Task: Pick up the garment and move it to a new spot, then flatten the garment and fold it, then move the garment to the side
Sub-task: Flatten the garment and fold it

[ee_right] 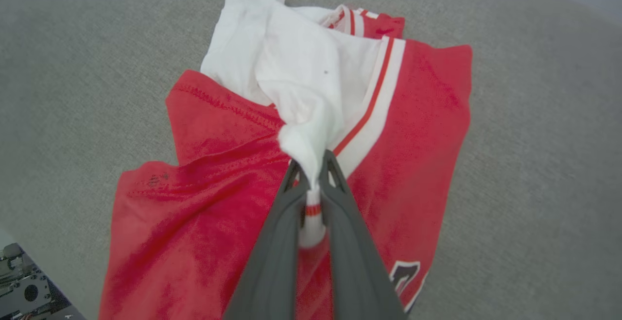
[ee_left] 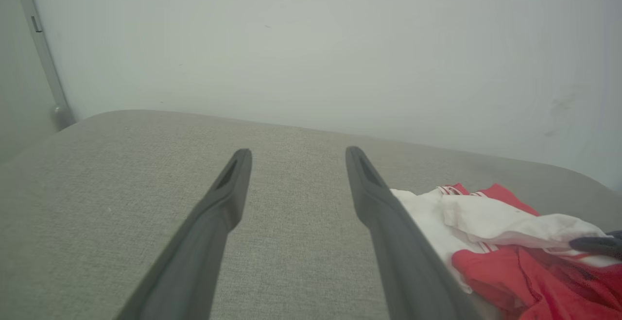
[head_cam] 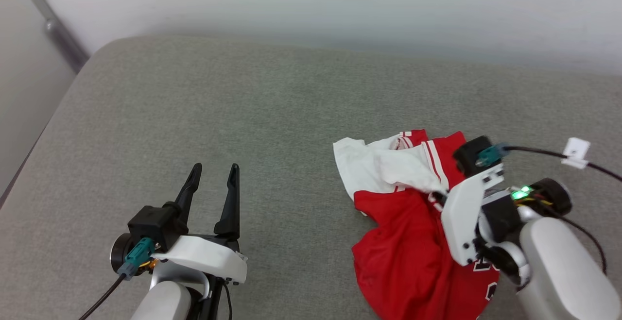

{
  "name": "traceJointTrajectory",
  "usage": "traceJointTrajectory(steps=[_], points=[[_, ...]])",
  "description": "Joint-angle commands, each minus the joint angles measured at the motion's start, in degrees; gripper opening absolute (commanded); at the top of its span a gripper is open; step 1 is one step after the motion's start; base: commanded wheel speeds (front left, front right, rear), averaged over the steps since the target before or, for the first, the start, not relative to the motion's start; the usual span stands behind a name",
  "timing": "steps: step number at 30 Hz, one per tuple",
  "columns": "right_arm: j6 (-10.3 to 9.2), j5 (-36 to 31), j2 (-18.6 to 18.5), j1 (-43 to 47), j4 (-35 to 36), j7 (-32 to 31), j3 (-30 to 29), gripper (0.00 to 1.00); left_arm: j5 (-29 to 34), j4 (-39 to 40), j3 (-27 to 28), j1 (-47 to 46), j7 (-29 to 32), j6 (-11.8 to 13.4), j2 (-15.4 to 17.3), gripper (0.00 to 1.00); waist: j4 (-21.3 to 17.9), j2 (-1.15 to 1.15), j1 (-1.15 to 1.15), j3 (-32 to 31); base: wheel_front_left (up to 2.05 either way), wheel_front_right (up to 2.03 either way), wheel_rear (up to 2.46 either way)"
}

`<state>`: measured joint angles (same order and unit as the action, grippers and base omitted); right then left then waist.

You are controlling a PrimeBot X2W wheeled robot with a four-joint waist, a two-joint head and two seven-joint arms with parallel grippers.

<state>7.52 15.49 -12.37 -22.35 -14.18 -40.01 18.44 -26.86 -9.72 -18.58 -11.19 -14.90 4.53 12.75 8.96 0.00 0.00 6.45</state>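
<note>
Garment (head_cam: 408, 257): red jersey with white sleeves, crumpled on the right side of the grey padded surface (head_cam: 243, 92), toward its near edge.
Right gripper (ee_right: 315, 172): fingers pinched tight on a bunched white sleeve fold — lettering just beside them.
Left gripper (head_cam: 215, 168): fingers spread wide, holding nothing — over bare fabric, left of the jersey.
</note>
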Motion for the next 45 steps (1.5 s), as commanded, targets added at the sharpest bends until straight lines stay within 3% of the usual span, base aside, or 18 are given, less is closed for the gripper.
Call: traceJointTrajectory(steps=[1,8,12,16,17,18,19,26,33,45], points=[[-0.06,-0.2,0.0,0.8,1.3,0.8,-2.0,0.0,0.3,-0.1,0.1,0.4,-0.3,-0.2,0.1,1.0,-1.3,0.0,0.0,-0.6,0.0,0.0,0.0],[-0.06,-1.3,4.1,9.5,5.3,3.9,-21.2,0.0,0.3,0.3,0.6,1.8,-0.3,0.4,0.2,1.0,-4.5,0.0,0.0,-2.1,0.0,0.0,0.0],[-0.05,-0.3,7.5,15.5,3.8,4.9,-33.5,0.0,0.2,0.3,0.5,2.2,-0.3,0.2,0.5,1.0,-5.3,0.0,0.0,-2.3,0.0,0.0,0.0],[-0.05,0.9,9.3,19.7,0.4,6.3,-42.0,0.02,0.1,0.4,0.2,2.2,0.0,0.3,0.6,1.0,-5.4,0.0,0.0,-2.3,0.0,0.0,0.0],[-0.05,0.8,9.5,20.3,-0.6,6.6,-42.8,0.12,0.1,0.4,0.2,2.2,0.1,0.4,0.6,1.0,-5.5,0.0,0.0,-2.3,0.0,0.0,0.0],[-0.05,1.3,9.5,20.4,-1.4,7.2,-43.2,0.33,0.0,0.5,0.2,2.3,0.2,0.5,0.7,1.0,-5.5,0.0,0.0,-2.2,0.0,0.0,0.0],[-0.04,2.5,9.5,20.6,-2.5,8.1,-43.1,0.98,0.0,0.6,0.3,2.4,0.2,0.5,0.7,1.0,-5.6,0.0,0.0,-2.2,0.0,0.0,0.0],[-0.05,5.1,9.5,19.7,-2.3,20.4,-39.4,1.0,-0.4,0.8,0.3,3.6,0.5,1.1,1.1,1.0,-6.0,0.0,0.0,-3.1,0.0,0.0,0.0],[-0.05,-1.7,9.5,21.6,4.8,33.1,-38.3,1.0,-1.0,1.3,0.8,5.8,0.9,2.1,1.7,1.0,-6.6,0.0,0.0,-5.3,0.0,0.0,0.0],[-0.05,-7.4,9.5,26.0,15.8,41.0,-27.0,1.0,-1.3,2.0,1.4,8.5,2.6,3.6,3.4,1.0,-8.3,0.0,0.0,-7.2,0.0,0.0,0.0]])
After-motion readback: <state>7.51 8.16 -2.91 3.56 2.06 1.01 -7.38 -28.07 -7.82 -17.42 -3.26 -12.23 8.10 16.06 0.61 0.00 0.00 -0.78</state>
